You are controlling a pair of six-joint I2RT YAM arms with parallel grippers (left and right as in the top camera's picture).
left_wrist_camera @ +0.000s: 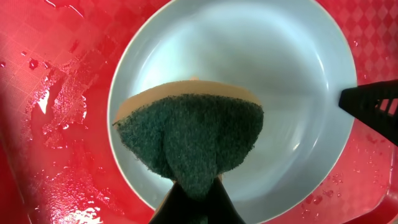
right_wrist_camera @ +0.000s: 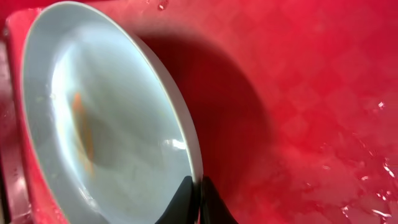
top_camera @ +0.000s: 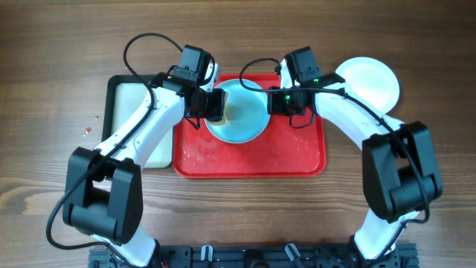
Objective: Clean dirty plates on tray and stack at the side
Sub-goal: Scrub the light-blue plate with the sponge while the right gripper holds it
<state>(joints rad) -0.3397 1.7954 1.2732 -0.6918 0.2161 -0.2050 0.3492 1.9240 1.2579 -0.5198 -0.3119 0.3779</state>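
Note:
A pale blue plate (top_camera: 242,115) stands tilted on the red tray (top_camera: 253,160), near its far edge. My right gripper (top_camera: 272,101) is shut on the plate's right rim; the wrist view shows both fingers pinching the thin edge (right_wrist_camera: 198,196) with the plate (right_wrist_camera: 106,124) raised off the wet tray (right_wrist_camera: 311,93). My left gripper (left_wrist_camera: 196,194) is shut on a green scouring sponge (left_wrist_camera: 189,134) with a yellow backing. The sponge presses on the plate's inner face (left_wrist_camera: 249,56). An orange streak (right_wrist_camera: 84,124) shows on the plate. A white plate (top_camera: 368,82) lies on the table to the right of the tray.
A black-rimmed tray with a pale inside (top_camera: 128,97) sits left of the red tray, under my left arm. Water and suds lie on the red tray's floor (left_wrist_camera: 56,118). The tip of my right gripper's finger (left_wrist_camera: 373,109) shows at the plate's rim in the left wrist view.

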